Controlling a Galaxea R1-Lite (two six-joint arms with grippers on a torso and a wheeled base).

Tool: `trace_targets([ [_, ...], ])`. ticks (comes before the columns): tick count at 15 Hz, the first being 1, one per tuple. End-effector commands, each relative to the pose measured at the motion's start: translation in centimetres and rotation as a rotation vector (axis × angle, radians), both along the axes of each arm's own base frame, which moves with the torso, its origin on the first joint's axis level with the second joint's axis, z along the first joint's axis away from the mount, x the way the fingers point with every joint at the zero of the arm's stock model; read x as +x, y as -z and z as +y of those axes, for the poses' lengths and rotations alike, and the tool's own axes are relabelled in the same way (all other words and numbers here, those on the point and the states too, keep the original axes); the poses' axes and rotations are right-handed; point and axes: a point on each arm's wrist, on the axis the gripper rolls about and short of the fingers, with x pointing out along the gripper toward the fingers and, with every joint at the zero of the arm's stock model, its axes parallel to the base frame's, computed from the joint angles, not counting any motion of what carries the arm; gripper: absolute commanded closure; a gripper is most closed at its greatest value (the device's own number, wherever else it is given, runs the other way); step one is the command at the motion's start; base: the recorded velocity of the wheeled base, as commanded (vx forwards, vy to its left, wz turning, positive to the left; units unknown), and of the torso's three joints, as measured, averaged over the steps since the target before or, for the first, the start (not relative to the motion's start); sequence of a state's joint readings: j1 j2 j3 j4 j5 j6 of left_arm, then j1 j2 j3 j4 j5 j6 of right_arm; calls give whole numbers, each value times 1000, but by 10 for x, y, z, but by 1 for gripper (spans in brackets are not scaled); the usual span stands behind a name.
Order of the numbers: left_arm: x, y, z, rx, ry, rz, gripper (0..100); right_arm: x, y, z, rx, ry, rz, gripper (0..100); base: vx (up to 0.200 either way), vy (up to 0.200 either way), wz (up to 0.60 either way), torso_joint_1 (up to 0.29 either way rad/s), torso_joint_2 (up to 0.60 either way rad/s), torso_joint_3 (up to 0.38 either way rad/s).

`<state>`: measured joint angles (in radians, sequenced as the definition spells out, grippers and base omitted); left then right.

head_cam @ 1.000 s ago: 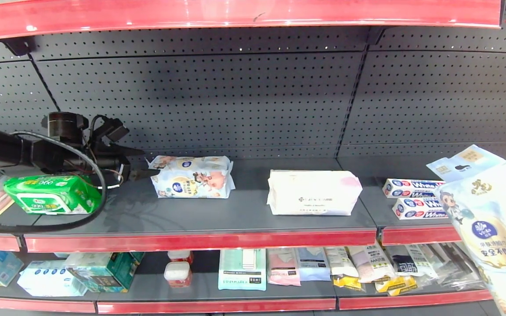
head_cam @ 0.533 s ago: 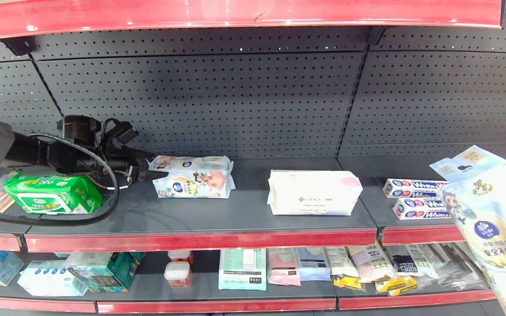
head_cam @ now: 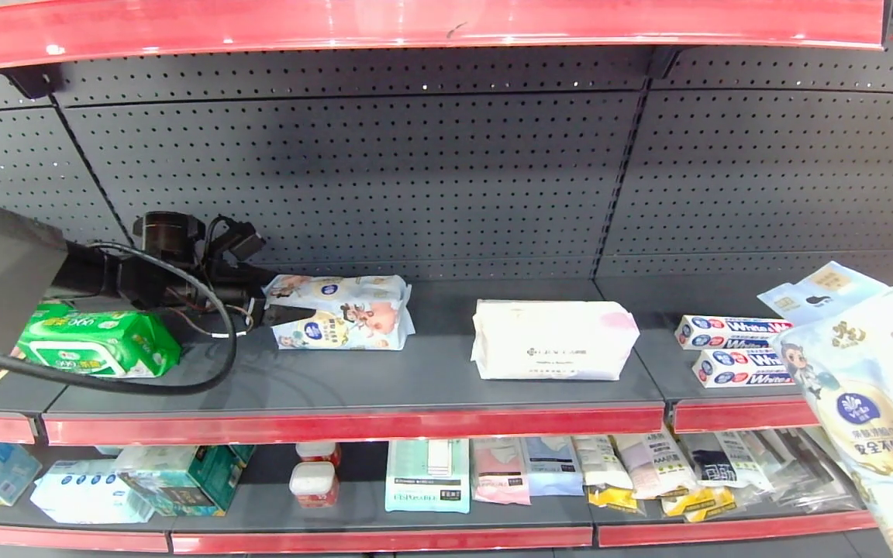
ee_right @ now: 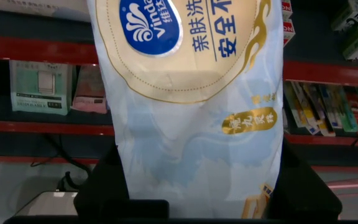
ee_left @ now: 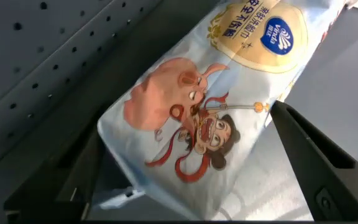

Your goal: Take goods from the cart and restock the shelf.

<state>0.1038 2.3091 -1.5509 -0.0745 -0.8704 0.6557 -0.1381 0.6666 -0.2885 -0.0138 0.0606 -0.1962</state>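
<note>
A pale-blue wipes pack with cartoon print (head_cam: 346, 310) lies on the middle shelf board (head_cam: 353, 384), near the pegboard. My left gripper (head_cam: 280, 310) is at the pack's left end, open, its two fingers standing either side of the pack (ee_left: 229, 93) in the left wrist view. The left gripper (ee_left: 185, 155) is not clamped on it. At the right edge of the head view a large pale-blue pack of goods (head_cam: 873, 403) hangs upright in front of the shelf. My right gripper (ee_right: 191, 193) is shut on the lower part of that pack (ee_right: 191, 93).
On the same shelf lie a green wipes pack (head_cam: 98, 353) at the left, a white pack (head_cam: 553, 339) in the middle and two toothpaste boxes (head_cam: 733, 349) at the right. The lower shelf holds several packets and boxes. Bare board lies between packs.
My left arm has moved to the right along the shelf, bringing its open fingers up around the cartoon pack's left end. The pack has stayed put. The right-held pack has hardly moved.
</note>
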Motion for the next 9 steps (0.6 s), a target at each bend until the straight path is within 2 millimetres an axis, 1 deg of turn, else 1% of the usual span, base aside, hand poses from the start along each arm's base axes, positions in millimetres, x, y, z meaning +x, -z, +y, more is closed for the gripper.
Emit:
trace_targets([
  [1,5,7,-4,-7,16,6,0,1,0,0,0,1,1,100,0,0,0,0,0,0],
  [5,5,10,-5,-11,19,40,0,1,0,0,0,2,4,100,0,0,0,0,0,0],
  [9,10,7,-10,-9,30,20,0,1,0,0,-11,-2,2,100,0,0,0,0,0,0],
])
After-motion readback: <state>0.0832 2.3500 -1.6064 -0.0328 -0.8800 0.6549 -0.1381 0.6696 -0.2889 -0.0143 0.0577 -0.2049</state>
